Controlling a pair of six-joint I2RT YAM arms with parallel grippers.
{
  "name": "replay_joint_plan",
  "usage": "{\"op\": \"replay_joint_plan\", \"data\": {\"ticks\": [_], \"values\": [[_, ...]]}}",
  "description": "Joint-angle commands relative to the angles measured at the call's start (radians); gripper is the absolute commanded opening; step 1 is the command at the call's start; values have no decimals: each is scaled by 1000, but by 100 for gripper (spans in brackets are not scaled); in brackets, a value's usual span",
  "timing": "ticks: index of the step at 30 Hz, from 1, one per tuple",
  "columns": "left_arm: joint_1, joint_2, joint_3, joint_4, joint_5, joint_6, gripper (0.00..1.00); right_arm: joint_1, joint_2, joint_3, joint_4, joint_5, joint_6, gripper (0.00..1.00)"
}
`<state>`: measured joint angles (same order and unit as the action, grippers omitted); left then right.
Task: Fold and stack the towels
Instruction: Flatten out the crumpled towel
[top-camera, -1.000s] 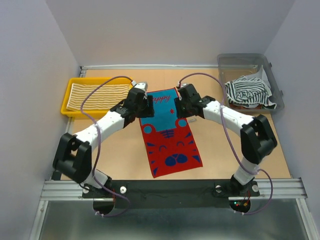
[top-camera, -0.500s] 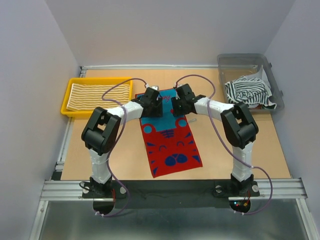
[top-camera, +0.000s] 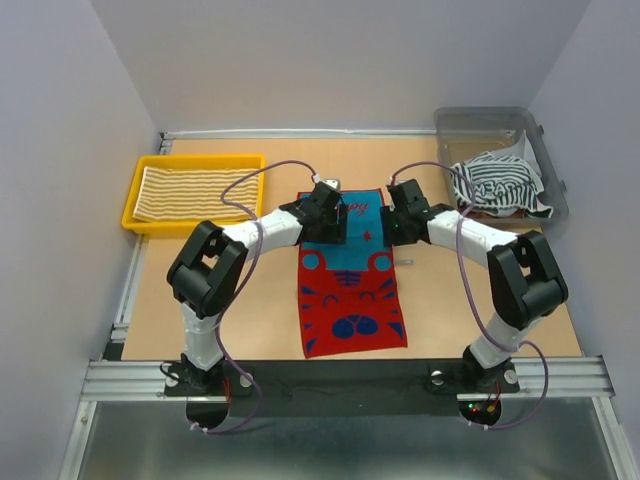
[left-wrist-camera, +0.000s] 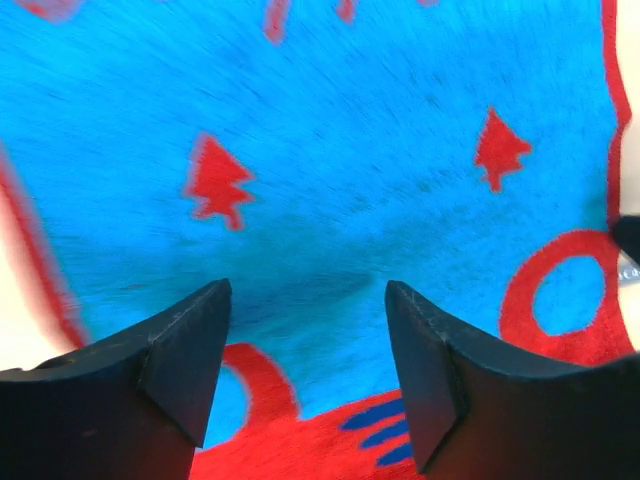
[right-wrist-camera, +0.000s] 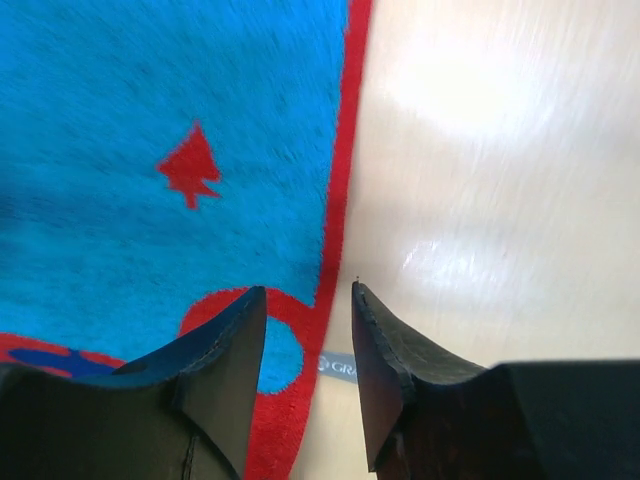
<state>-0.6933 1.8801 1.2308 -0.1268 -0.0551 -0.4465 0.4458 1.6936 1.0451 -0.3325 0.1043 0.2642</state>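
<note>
The red-blue towel (left-wrist-camera: 350, 180) lies under our left gripper (left-wrist-camera: 305, 330), jaws spread and empty; its edge under our right gripper (right-wrist-camera: 308, 340), likewise parted

The patterned towel (top-camera: 350, 290) in the middle is bright turquoise blue at its far end, dotted with small red tree shapes and edged in red; its near end is red with dark blue marks. At far left, a yellow tray (top-camera: 130, 200) holds a wavy-striped towel (top-camera: 195, 192) in yellow and cream. At far right, a clear grey bin (top-camera: 480, 122) holds a black-and-white towel (top-camera: 498, 185) with stripes. The surface (top-camera: 240, 300) is light tan wood. The left arm (top-camera: 268, 228) and right arm (top-camera: 465, 232) are white with black joints. The left gripper (left-wrist-camera: 305, 300) and right gripper (right-wrist-camera: 308, 295) are black.
</note>
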Motion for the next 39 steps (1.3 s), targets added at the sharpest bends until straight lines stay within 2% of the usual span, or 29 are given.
{"op": "replay_joint_plan", "data": {"ticks": [1,5,6,8,14,27,39], "values": [[52,-90,148,-86,-113,110,79,-45,-31,150,0,-60,-121,46],[115,-44,309,-140,-152,260,86,-110,69,302,1,-133,-229,47],[144,-17,328,-140,-147,287,86,-133,92,363,1,-146,-243,53],[181,39,384,-139,-144,362,86,-159,167,417,1,-176,-294,58],[219,169,519,-172,-131,501,84,-182,334,575,0,-238,-375,57],[262,298,604,-119,-75,489,81,-183,526,745,0,-328,-396,54],[271,366,615,-100,-35,462,80,-177,600,762,-5,-331,-410,49]]}}
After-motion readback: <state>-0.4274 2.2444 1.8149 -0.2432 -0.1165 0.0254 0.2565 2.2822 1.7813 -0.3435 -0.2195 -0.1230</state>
